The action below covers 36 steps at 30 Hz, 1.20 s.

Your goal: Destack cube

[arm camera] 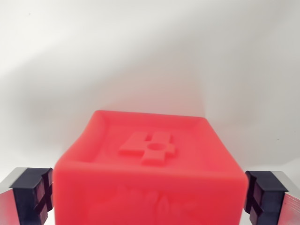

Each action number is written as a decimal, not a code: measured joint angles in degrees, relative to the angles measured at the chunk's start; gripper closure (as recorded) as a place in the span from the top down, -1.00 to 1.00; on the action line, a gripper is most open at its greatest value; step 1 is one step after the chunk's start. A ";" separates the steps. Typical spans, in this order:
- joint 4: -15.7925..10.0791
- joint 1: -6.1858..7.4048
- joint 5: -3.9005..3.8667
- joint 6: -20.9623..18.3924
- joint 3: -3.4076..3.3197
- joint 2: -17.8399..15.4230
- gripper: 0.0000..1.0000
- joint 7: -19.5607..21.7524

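White, evenly lit surface (150,51) fills the upper half of the frame and shows no edge or seam, so it is hard to tell where table ends and backdrop begins; a soft grey shadow spreads around the middle. Below it, a red cube (150,164) takes up the lower centre. Its top face has a raised rim and an embossed figure 4 with a small round dimple. The near face runs out of the bottom of the frame, and some raised lettering on it is too blurred to read. Whatever the cube stands on is hidden, so a second cube beneath cannot be made out. The gripper (150,197) straddles the cube: one dark finger pad (35,194) sits at the lower left corner and the other at the lower right, each right against a side of the cube. Whether the pads actually press on it cannot be told, and their lower parts are cut off.
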 joint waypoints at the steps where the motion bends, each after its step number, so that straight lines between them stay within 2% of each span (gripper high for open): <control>1: 0.00 0.00 0.00 0.00 0.00 0.00 1.00 0.00; 7: -0.07 0.00 0.00 -0.14 0.00 -0.27 1.00 0.00; 14: -0.51 0.01 0.00 -1.31 -0.01 -2.09 1.00 0.00; 29: -1.95 0.19 -0.05 -6.07 -0.24 -8.33 1.00 0.07; 36: -2.57 0.24 -0.22 -9.60 -0.38 -12.59 1.00 0.15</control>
